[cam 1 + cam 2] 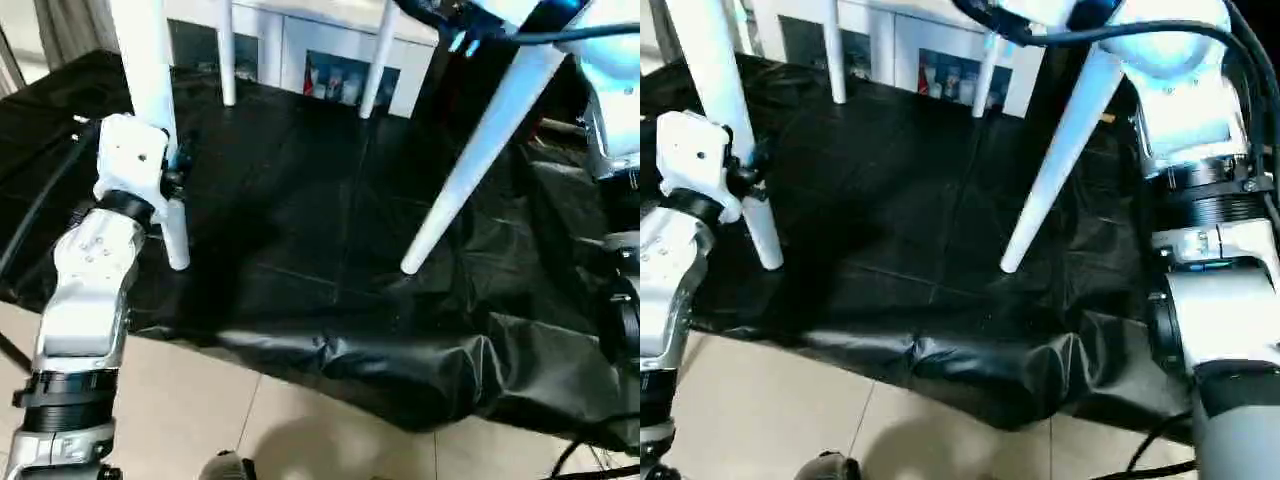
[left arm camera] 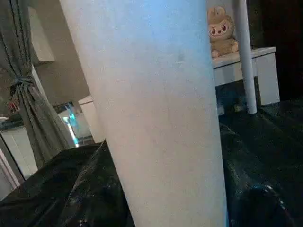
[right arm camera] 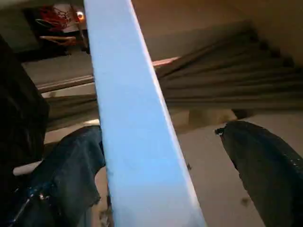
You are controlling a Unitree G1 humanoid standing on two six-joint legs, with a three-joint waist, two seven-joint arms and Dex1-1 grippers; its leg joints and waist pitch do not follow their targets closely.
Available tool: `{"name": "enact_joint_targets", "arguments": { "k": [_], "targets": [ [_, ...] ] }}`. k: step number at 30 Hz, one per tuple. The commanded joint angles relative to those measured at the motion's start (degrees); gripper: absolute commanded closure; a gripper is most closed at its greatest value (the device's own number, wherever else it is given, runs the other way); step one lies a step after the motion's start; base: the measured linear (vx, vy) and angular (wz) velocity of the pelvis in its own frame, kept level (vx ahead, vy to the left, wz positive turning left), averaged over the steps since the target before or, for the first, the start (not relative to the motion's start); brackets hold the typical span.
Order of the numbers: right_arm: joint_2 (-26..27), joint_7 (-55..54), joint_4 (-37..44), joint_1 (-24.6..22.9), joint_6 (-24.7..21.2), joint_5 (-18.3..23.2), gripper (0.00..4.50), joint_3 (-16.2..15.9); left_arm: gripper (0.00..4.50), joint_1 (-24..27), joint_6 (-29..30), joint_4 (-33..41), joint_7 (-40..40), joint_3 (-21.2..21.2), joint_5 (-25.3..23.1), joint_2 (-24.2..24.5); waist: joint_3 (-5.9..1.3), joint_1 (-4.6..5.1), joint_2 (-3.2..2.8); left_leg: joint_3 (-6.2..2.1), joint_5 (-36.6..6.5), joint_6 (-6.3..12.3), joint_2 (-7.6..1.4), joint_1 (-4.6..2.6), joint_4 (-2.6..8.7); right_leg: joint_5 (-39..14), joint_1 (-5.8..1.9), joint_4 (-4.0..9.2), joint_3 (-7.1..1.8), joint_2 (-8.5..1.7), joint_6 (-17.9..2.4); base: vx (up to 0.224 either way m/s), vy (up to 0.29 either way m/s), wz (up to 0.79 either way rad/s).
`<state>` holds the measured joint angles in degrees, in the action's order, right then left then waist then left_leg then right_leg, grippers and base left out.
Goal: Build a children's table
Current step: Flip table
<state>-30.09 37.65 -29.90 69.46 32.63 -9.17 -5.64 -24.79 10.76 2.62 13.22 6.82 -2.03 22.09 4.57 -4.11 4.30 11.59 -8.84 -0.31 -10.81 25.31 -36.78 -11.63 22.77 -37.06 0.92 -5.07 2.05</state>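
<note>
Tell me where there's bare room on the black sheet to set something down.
The widest free patch of the black sheet lies between the near left leg and the slanted right leg. Its front edge is bare but crumpled. It is crowded around both near legs, where the arms work.

I saw four plain white legs [image 1: 478, 150] over a glossy black sheet [image 1: 300, 250] and pale beige floor tiles [image 1: 200, 420]. My forearms [image 1: 85, 290] were silver; a tan plush toy [image 2: 221, 33] sat upper right in the left wrist view.
</note>
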Motion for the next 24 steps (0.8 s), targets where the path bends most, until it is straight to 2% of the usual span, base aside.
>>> {"name": "enact_joint_targets", "arguments": {
  "k": [1,3,4,5,6,7,8,9,10,12,13,15,16,19,21,22,24],
  "targets": [
    [-0.3,0.0,2.7,2.2,3.1,-0.3,0.1,-0.2,2.52,0.4,1.0,-0.1,3.1,-5.6,-4.1,1.2,-5.32,0.31,-2.04,-1.49,-19.3,-5.26,-2.02,-3.78,4.95,-3.0,-0.4,3.12,-0.66,-1.54,-11.1,0.0,0.0,0.0],
    [-0.1,0.1,2.5,2.1,4.5,0.2,0.1,-0.2,2.52,0.5,1.2,0.0,3.0,-5.6,-4.1,1.2,-5.19,0.28,-2.03,-1.48,-20.7,-5.44,-2.08,-3.89,5.03,-5.0,-0.2,3.31,-0.72,-1.58,-10.8,0.0,0.0,0.0],
    [0.1,-0.8,1.7,2.1,10.1,0.7,0.04,-0.5,2.52,0.6,1.4,0.2,2.8,-5.8,-4.0,1.3,-5.05,0.22,-2.01,-1.5,-22.9,-5.87,-2.15,-4.07,5.16,-7.5,0.08,3.56,-0.72,-1.63,-10.3,0.0,0.0,0.0],
    [0.1,-0.7,1.8,2.0,10.5,1.0,0.04,-0.5,2.52,0.6,1.5,0.2,2.8,-5.8,-4.0,1.3,-4.92,0.13,-2.13,-1.55,-24.5,-6.42,-2.2,-4.2,5.24,-9.2,0.35,3.81,-0.73,-1.72,-9.9,0.0,0.0,0.0],
    [0.9,0.2,3.6,0.6,13.2,4.7,0.0,-0.1,2.52,0.6,1.7,0.3,2.6,-5.8,-3.9,1.4,-4.7,0.26,-1.99,-1.62,-28.4,-7.25,-2.12,-4.47,5.35,-12.9,0.73,4.28,-0.72,-1.63,-9.0,0.0,0.0,0.0],
    [1.6,0.7,5.6,-0.5,13.4,7.2,0.0,0.5,2.52,0.6,1.8,0.2,2.5,-5.7,-3.9,1.4,-4.75,0.34,-2.03,-1.94,-30.7,-7.7,-2.16,-4.6,5.53,-14.7,0.79,4.35,-0.67,-1.62,-8.0,0.0,0.0,0.0],
    [2.0,1.1,6.9,-1.2,13.3,8.9,0.0,0.8,2.52,0.6,1.9,0.3,2.3,-5.7,-3.9,1.4,-4.8,0.4,-2.04,-2.01,-31.1,-7.79,-2.18,-4.65,5.61,-14.7,0.86,4.41,-0.66,-1.58,-7.6,0.0,0.0,0.0],
    [2.7,2.3,9.4,-2.5,10.8,12.1,0.0,1.1,2.52,0.6,1.9,0.2,2.3,-5.7,-4.0,1.4,-4.88,0.48,-2.23,-2.18,-31.2,-7.65,-2.2,-4.66,5.81,-13.3,0.85,4.38,-0.65,-1.37,-7.1,0.0,0.0,0.0],
    [3.2,3.3,10.9,-3.3,9.0,14.3,0.0,1.3,2.52,0.6,1.9,0.2,2.2,-5.7,-4.0,1.4,-4.91,0.54,-2.15,-2.19,-31.1,-7.51,-2.18,-4.61,5.83,-12.7,0.78,4.29,-0.64,-1.28,-7.1,0.0,0.0,0.0],
    [3.9,7.4,15.7,-6.1,0.8,20.3,0.0,0.6,2.52,0.6,1.9,0.0,2.1,-5.7,-4.0,1.4,-4.9,0.54,-2.33,-2.33,-31.6,-7.48,-2.21,-4.66,6.04,-12.2,0.71,4.25,-0.62,-1.17,-7.3,0.0,0.0,0.0],
    [3.7,8.2,17.5,-7.5,-0.8,21.2,0.0,-0.3,2.52,0.7,1.8,0.0,2.0,-5.8,-4.0,1.4,-4.95,0.5,-2.26,-2.31,-31.7,-7.6,-2.2,-4.66,6.12,-12.1,0.68,4.31,-0.61,-1.18,-7.2,0.0,0.0,0.0],
    [2.2,8.9,20.7,-12.4,-1.9,20.8,0.0,-3.1,2.52,0.8,1.7,-0.3,1.6,-5.8,-4.1,1.6,-4.96,0.27,-2.21,-2.33,-31.5,-8.49,-2.17,-4.54,6.19,-13.0,0.72,4.42,-0.59,-1.49,-7.2,0.0,0.0,0.0],
    [2.0,8.6,21.2,-13.8,-2.2,20.7,0.0,-3.5,2.52,0.8,1.6,-0.5,1.5,-5.8,-4.2,1.6,-4.92,0.25,-2.18,-2.3,-31.4,-8.64,-2.17,-4.54,6.25,-13.3,0.72,4.57,-0.64,-1.54,-7.0,0.0,0.0,0.0],
    [2.3,6.8,22.5,-19.3,-3.5,20.8,0.0,-3.9,2.52,0.7,1.5,-1.0,1.1,-5.3,-4.0,1.6,-4.98,0.37,-1.89,-2.48,-32.9,-9.17,-2.03,-4.43,6.18,-16.5,0.73,4.89,-0.62,-1.72,-6.8,0.0,0.0,0.0],
    [3.6,4.5,23.1,-23.8,-5.5,20.3,0.0,-3.0,2.52,0.6,1.4,-1.3,1.3,-5.0,-3.3,1.4,-4.91,0.35,-1.84,-2.5,-33.7,-9.18,-2.02,-4.56,6.2,-17.8,1.01,5.13,-0.66,-1.73,-6.5,0.0,0.0,0.0],
    [3.9,4.2,23.2,-24.4,-5.9,20.2,0.0,-2.8,2.52,0.6,1.4,-1.3,1.3,-5.0,-3.2,1.4,-4.91,0.33,-1.9,-2.51,-33.9,-9.22,-2.01,-4.61,6.24,-18.1,1.09,5.2,-0.66,-1.75,-6.4,0.0,0.0,0.0],
    [6.7,-1.2,22.0,-31.3,-10.7,17.1,0.0,-1.3,1.96,0.5,2.0,-1.7,2.6,-4.2,-0.2,0.2,-4.83,0.5,-2.0,-2.73,-34.8,-9.59,-1.89,-4.51,6.39,-19.4,1.14,5.31,-0.61,-1.66,-6.3,0.0,0.0,0.0]
  ]
}}
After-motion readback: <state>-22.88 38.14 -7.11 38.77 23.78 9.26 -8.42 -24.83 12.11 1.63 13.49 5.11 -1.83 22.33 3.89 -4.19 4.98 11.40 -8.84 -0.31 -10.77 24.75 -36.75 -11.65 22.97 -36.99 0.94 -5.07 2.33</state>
